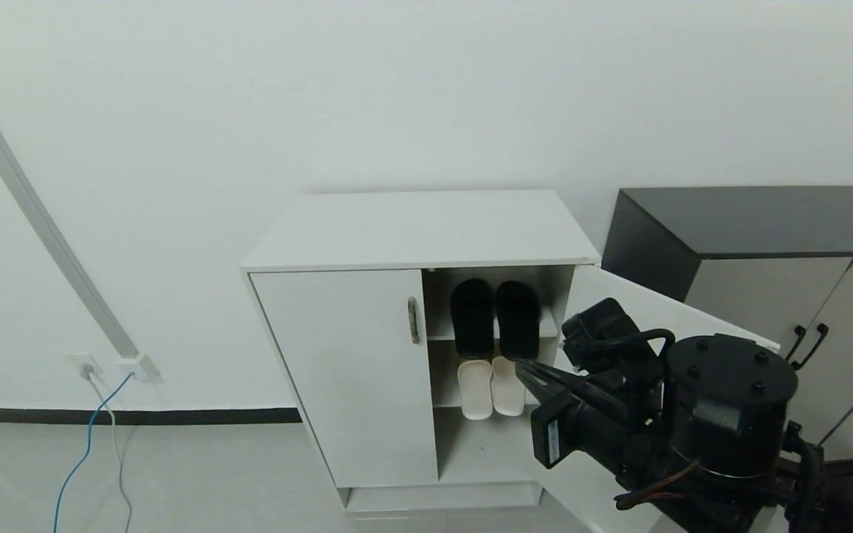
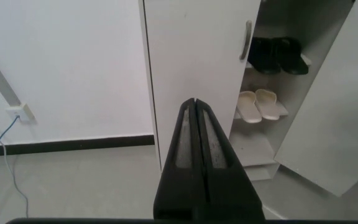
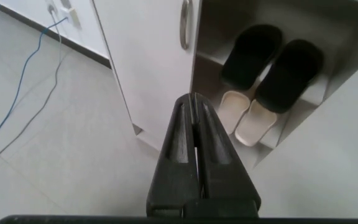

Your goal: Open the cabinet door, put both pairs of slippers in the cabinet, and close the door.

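**Cabinet.** The white shoe cabinet (image 1: 426, 229) stands on the floor (image 1: 175, 474) against the far wall. Its left door (image 1: 345, 370) is shut, with a metal handle (image 1: 413, 320) at its right edge. Its right door (image 1: 582, 285) is swung wide open toward the near right.

**Slippers.** Both pairs are inside the open right compartment.
- The black slippers (image 1: 474, 318) lie side by side on the upper shelf, heels at the front edge.
- The white slippers (image 1: 476, 389) lie side by side on the shelf directly below, also toward the front edge.
- The bottom space beneath them holds nothing visible.

**Right gripper.** The right gripper (image 1: 541, 376) is in front of the open compartment, just beside the inner face of the open door. It points left and far, toward the white pair. Its fingers are pressed together and hold nothing, and it is apart from both pairs.

**Left gripper.** The left gripper (image 2: 195, 106) faces the shut left door from farther out. Its fingers are together and hold nothing.

**Surroundings.** A dark-topped cabinet (image 1: 760, 218) stands to the right. A wall socket (image 1: 86, 366) with a blue cable (image 1: 82, 451) is low on the wall to the left.
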Robot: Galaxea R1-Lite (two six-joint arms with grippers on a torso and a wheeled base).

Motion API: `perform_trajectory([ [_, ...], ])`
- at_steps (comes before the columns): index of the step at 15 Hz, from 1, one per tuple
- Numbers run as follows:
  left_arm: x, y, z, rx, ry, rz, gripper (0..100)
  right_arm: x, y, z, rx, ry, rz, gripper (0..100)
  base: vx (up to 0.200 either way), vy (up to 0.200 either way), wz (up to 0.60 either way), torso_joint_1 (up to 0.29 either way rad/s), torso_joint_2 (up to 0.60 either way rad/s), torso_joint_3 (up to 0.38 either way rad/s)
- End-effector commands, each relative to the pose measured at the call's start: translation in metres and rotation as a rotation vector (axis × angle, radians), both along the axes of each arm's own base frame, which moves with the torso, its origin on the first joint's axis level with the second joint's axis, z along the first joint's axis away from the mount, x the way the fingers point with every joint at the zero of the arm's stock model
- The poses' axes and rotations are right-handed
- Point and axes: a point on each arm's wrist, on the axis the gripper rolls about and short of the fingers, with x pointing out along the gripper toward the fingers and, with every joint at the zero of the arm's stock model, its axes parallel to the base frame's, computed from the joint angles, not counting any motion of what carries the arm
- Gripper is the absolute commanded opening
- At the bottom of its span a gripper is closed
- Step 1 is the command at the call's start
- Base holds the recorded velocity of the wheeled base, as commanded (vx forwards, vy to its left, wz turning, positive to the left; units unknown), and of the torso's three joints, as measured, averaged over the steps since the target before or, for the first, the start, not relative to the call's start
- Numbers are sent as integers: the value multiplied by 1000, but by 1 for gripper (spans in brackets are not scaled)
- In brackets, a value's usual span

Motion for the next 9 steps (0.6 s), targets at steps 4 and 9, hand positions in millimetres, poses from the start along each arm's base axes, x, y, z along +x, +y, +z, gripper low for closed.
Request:
perform_trajectory([
  [4,0,0,0,0,-1,0,0,5,-1,-5,-13,11,-15,0,0,0,0,243,-569,-330],
  [9,0,0,0,0,-1,0,0,8,-3,-13,-56,20,-22,0,0,0,0,237,-540,-297],
])
